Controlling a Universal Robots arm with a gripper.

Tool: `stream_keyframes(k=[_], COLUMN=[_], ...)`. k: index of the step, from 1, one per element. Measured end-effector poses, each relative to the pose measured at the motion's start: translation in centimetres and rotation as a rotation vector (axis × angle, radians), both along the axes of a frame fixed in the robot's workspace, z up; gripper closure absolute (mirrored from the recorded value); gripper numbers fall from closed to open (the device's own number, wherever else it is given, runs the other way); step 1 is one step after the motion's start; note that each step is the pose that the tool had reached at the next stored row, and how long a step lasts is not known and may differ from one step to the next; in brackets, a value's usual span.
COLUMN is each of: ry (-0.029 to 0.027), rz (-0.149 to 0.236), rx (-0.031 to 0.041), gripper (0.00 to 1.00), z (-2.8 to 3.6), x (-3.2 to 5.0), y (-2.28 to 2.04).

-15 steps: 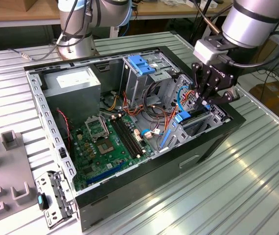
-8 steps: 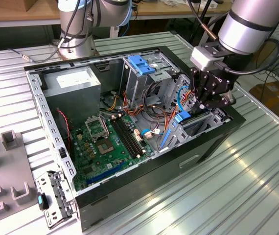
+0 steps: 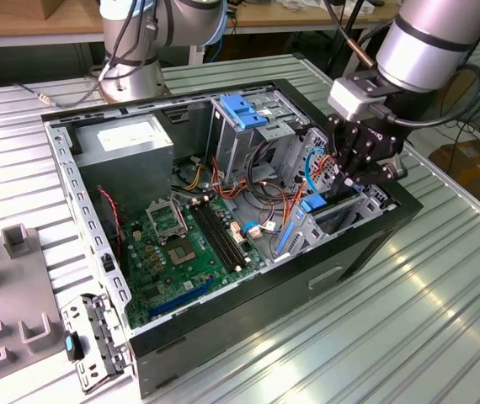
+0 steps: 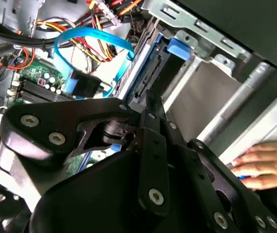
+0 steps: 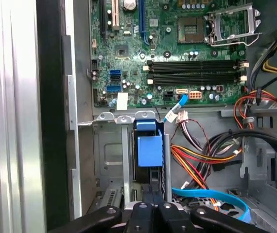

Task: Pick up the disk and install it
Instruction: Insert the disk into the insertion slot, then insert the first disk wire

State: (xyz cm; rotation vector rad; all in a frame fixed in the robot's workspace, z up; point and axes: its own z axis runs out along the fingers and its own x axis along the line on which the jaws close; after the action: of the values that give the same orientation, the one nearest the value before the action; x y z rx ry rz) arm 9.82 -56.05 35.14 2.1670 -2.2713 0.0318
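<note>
At the worktop's (image 3: 425, 320) left edge in the exterior view stand grey fixtures (image 3: 8, 278), and just beside them a metal bracket (image 3: 93, 341) leans against the near-left corner of the open case (image 3: 248, 324). The case lies on its side across the middle of the worktop. Inside it, from the exterior view's left, come the power supply (image 3: 126, 143), the green motherboard (image 3: 181, 244), and a drive cage (image 3: 244, 126) with a blue latch on top, with cables (image 3: 261, 181) beside it.

The disk (image 3: 312, 204) stands on edge in the bay at the case's right end, part-way down the slot, its blue rail end facing up. In both wrist views its blue end (image 5: 149, 148) (image 4: 177, 48) sits between the bay's metal walls. The gripper (image 3: 349, 181) hangs straight over it. In both wrist views the fingers look pressed together (image 5: 153, 177) (image 4: 149, 99), their tips at the disk's top edge.

In the second wrist view a hand (image 4: 267, 165) rests past the case wall.
</note>
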Motion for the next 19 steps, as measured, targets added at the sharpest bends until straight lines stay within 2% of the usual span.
stream_keyframes(k=[11, 16, 19], ry=[-0.0002, -0.0003, -0.0002], rz=[0.000, 0.000, 0.000], rx=[-0.0002, -0.0005, -0.0006], gripper=[0.89, 0.89, 0.89], z=[0.01, 0.00, -0.02], x=[0.04, 0.38, 1.03], y=[0.00, 0.00, 0.00])
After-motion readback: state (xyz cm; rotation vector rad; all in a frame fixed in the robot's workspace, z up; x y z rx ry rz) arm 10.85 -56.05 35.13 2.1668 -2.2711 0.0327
